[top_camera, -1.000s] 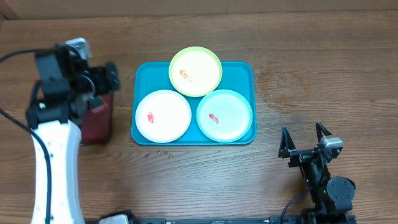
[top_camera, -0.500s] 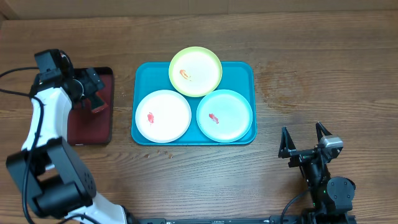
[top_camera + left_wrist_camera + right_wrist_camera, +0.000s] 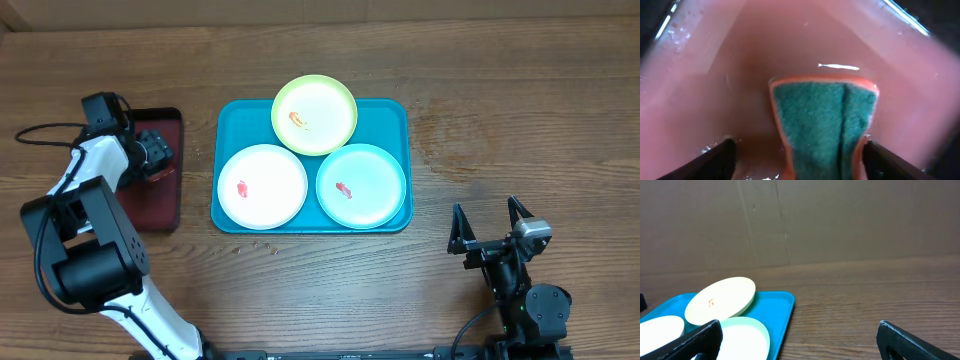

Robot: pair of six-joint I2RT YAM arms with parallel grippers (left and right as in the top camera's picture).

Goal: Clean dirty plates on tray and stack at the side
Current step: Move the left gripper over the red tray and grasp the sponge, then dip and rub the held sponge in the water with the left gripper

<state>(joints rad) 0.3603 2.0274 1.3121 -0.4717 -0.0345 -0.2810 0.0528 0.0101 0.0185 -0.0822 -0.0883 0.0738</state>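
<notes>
Wooden surface stained and crumbed; the turquoise tray sits between my two arms, carrying the white plate, yellow-green plate and mint plate; each shows a red smear, so I judge none cleaned. Left jaws stand wide apart low over the dark red tray, straddling a green sponge without pinching it; I judge them set there to take up the wiping tool first; the plates lie well to their right. Right jaws gape empty, parked well short of the tray; plates ahead and left of them.
</notes>
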